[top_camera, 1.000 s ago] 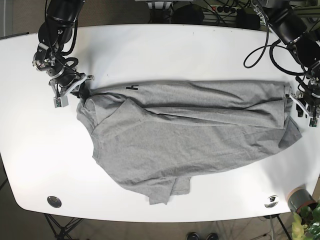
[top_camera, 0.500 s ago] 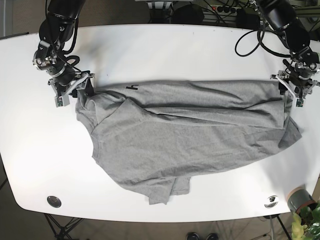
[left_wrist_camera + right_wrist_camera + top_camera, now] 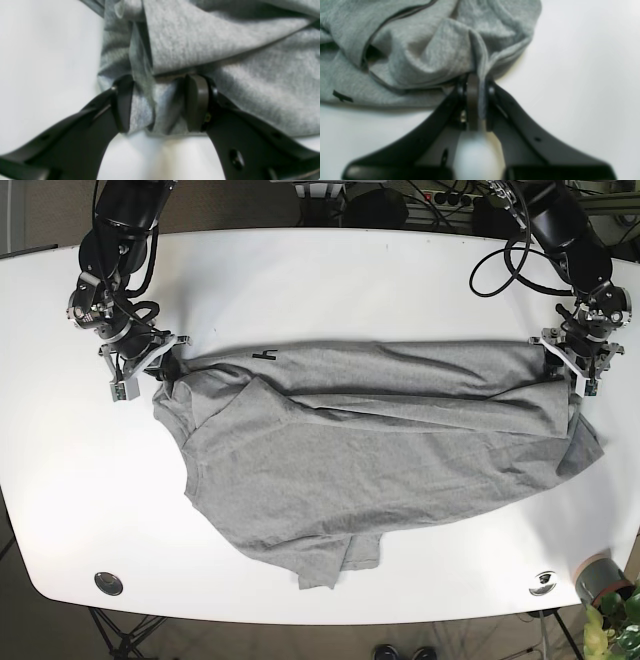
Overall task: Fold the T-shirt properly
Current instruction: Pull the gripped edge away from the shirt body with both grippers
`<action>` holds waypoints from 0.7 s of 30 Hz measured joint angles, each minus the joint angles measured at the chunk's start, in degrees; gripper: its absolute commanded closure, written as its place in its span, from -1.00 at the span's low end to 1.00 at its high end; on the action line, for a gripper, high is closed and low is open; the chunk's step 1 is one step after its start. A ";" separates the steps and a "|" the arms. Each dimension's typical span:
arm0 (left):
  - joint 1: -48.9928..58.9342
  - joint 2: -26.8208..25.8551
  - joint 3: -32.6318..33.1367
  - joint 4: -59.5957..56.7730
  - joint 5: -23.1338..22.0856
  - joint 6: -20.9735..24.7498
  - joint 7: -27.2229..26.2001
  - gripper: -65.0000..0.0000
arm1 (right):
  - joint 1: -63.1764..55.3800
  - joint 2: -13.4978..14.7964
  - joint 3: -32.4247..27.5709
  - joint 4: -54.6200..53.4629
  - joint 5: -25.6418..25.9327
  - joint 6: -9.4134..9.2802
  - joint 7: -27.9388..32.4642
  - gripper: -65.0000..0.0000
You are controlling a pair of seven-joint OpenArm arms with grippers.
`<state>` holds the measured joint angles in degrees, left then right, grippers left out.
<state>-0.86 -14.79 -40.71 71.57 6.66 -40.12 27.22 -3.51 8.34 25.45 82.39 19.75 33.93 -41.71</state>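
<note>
The grey T-shirt lies spread and creased across the white table. In the base view my right gripper sits at the shirt's upper left corner. The right wrist view shows that gripper shut on a thin upright fold of T-shirt cloth. My left gripper is at the shirt's upper right corner. In the left wrist view the left gripper stands open, its fingers on either side of a bunched edge of the T-shirt.
Two round metal discs are set into the table near its front edge. A grey pot with a green plant stands off the front right corner. Black cables hang by the arm at the back right.
My left gripper has moved down and inward from beside the shirt's right edge onto its upper right corner. My right gripper has stayed at the upper left corner, shifting only slightly.
</note>
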 measured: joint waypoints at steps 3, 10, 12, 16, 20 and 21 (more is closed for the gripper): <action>0.07 -0.04 0.00 -0.44 -0.70 0.02 -0.94 0.59 | -0.15 0.09 0.11 -0.02 -0.02 0.00 0.13 0.93; 0.20 0.09 0.09 -0.39 -0.68 -0.26 -0.76 1.00 | -1.51 0.09 0.28 3.98 0.02 0.04 -0.02 0.94; 0.72 0.20 -0.22 0.70 -0.66 -0.28 -0.55 1.00 | -2.71 0.07 0.33 5.11 0.00 0.02 -0.02 0.94; 5.25 0.48 -0.92 7.19 -0.35 -0.48 0.44 1.00 | -6.05 -0.33 1.84 8.24 0.22 0.24 -0.50 0.94; 8.57 1.88 -2.27 13.86 -0.04 -0.68 6.10 1.00 | -9.55 -0.09 4.96 12.07 0.85 0.70 -0.48 0.94; 8.81 2.67 -2.43 15.82 0.09 -0.57 7.56 1.00 | -10.05 -0.07 4.96 12.15 0.81 0.79 -0.52 0.94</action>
<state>7.94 -12.12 -43.13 87.39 6.74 -40.69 34.79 -13.56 8.27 30.41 94.54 20.56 34.72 -42.24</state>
